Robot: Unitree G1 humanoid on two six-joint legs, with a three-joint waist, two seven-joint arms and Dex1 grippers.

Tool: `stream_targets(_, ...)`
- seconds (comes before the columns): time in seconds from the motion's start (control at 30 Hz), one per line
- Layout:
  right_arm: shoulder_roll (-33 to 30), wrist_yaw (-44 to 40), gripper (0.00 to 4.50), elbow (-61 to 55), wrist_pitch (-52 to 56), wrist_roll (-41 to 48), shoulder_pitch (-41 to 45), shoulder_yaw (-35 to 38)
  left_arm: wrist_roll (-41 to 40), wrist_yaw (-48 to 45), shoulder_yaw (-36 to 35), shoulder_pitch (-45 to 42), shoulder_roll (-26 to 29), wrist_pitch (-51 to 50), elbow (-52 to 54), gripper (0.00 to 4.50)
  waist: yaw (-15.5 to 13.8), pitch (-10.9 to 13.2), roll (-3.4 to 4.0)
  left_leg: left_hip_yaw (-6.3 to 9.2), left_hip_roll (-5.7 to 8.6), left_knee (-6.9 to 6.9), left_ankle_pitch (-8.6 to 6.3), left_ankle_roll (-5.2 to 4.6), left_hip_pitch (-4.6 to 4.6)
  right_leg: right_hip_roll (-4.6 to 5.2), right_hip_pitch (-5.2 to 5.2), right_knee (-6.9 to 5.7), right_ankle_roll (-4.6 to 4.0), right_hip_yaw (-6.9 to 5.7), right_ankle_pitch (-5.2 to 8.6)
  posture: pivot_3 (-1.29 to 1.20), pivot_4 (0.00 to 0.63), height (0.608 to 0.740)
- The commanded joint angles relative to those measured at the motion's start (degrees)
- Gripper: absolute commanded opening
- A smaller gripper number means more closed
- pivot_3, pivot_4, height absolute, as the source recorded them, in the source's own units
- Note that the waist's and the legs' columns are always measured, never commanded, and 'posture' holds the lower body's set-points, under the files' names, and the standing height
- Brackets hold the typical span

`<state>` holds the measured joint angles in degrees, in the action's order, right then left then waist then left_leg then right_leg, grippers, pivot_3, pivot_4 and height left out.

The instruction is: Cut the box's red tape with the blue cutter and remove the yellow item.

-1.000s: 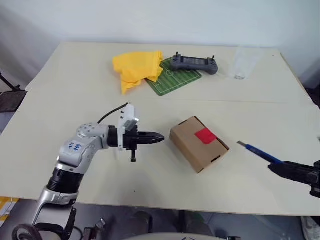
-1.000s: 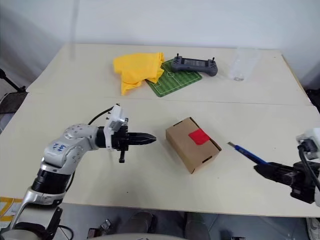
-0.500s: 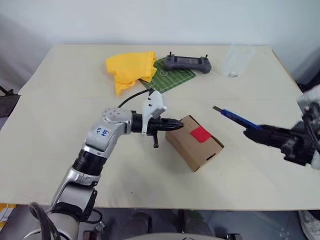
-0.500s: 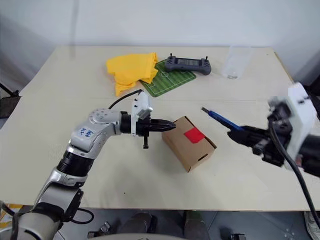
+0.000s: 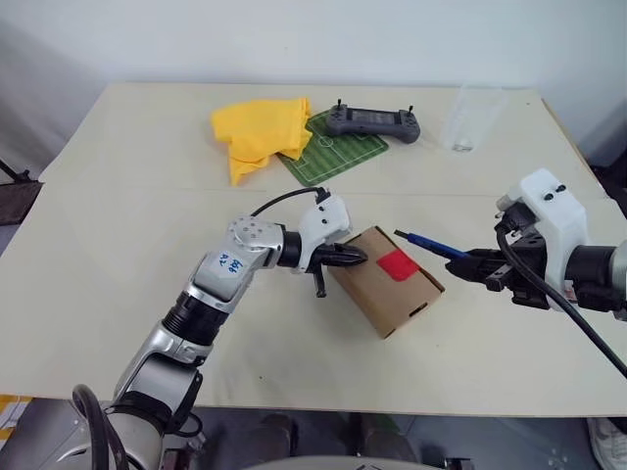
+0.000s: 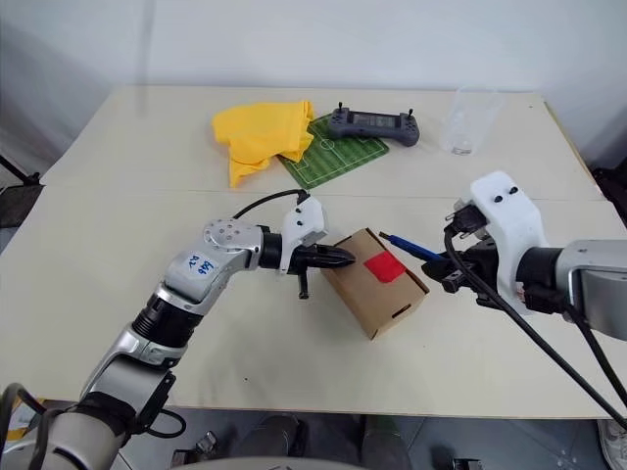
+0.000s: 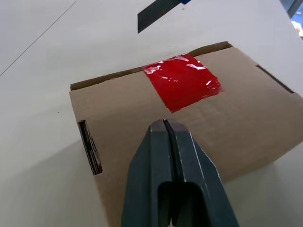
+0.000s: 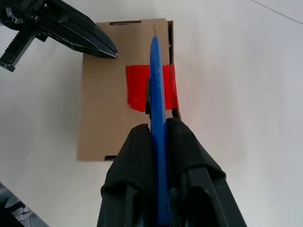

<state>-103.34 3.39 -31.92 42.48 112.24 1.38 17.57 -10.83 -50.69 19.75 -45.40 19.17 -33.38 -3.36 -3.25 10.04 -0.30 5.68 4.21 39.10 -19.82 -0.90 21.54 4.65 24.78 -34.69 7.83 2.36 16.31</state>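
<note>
The brown cardboard box (image 5: 377, 294) lies mid-table, the red tape (image 5: 398, 262) patch on its top. My left gripper (image 5: 361, 258) is shut and empty, its tip over the box's left top edge (image 7: 163, 124); contact is unclear. From the right, my right gripper (image 5: 480, 262) is shut on the blue cutter (image 5: 431, 243). In the right wrist view the blue cutter (image 8: 156, 80) runs above the red tape (image 8: 137, 90), its tip past the tape. The yellow item is in plain view.
At the back of the table lie a yellow cloth (image 5: 260, 127), a green mat (image 5: 338, 157) with a grey controller (image 5: 372, 121) on it, and a clear cup (image 5: 468, 119). A seam crosses the table (image 5: 147, 294) behind the box.
My left gripper has moved right, from beside the box to its left top edge. The right gripper has carried the blue cutter up and left, from the table's right edge to over the box.
</note>
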Motion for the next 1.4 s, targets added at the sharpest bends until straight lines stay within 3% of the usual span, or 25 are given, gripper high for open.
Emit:
stream_targets(0.03, -0.76, 0.60, 0.16, 0.78, -1.00, 0.76, 3.46, -2.13, 0.66, 0.96, 0.39, 0.35, -0.85, -0.62, 1.78, 0.00, 0.00, 0.00, 0.00, 0.00, 0.00, 0.00, 0.00, 0.00, 0.00, 0.00, 0.00, 0.00, 0.00, 0.00, 0.00, 0.00, 0.150, 0.740)
stream_targets(0.2, 2.93, 2.69, 0.16, 0.91, 1.21, 0.76, 12.13, -9.75, 0.90, 2.04, 0.51, 1.02, -1.18, -2.21, 2.42, 0.00, -0.01, 0.00, 0.00, 0.00, 0.00, 0.00, 0.00, 0.01, 0.00, 0.00, 0.00, 0.00, -0.01, 0.04, 0.00, 0.00, 0.150, 0.740)
stream_targets(0.37, 14.76, 9.52, 0.16, 4.27, 10.42, 0.76, 29.81, -22.05, 0.92, 2.15, 0.63, 1.17, -1.10, -3.03, 2.63, 0.00, 0.07, 0.00, 0.00, 0.00, 0.01, 0.04, 0.01, 0.02, -0.03, 0.00, -0.01, -0.05, -0.01, 0.07, -0.01, 0.00, 0.150, 0.740)
stream_targets(0.57, 23.60, 14.66, 0.16, 10.27, 19.50, 0.76, 40.49, -29.19, 0.85, 2.41, 0.40, 1.22, -1.47, -3.22, 2.36, 0.00, 0.07, -0.01, 0.01, -0.01, 0.00, 0.06, 0.03, 0.05, -0.02, -0.02, 0.07, -0.15, -0.03, 0.13, -0.01, 0.00, 0.150, 0.740)
stream_targets(0.83, 27.12, 17.02, 0.16, 13.42, 24.21, 0.76, 43.18, -30.89, 0.84, 2.47, 0.37, 1.81, -1.13, -3.59, 3.17, 0.00, 0.11, -0.01, 0.02, -0.03, 0.03, 0.06, 0.04, 0.05, 0.05, -0.02, 0.20, -0.26, -0.03, 0.07, -0.01, 0.00, 0.150, 0.740)
stream_targets(1.4, 26.41, 17.24, 0.16, 12.48, 23.75, 0.76, 40.09, -27.82, 0.79, 2.48, 0.67, 2.17, -1.16, -4.18, 4.17, 0.00, 0.12, -0.02, 0.02, -0.06, 0.03, 0.07, 0.05, 0.06, 0.05, -0.02, 0.22, -0.31, -0.03, 0.09, -0.01, 0.00, 0.150, 0.740)
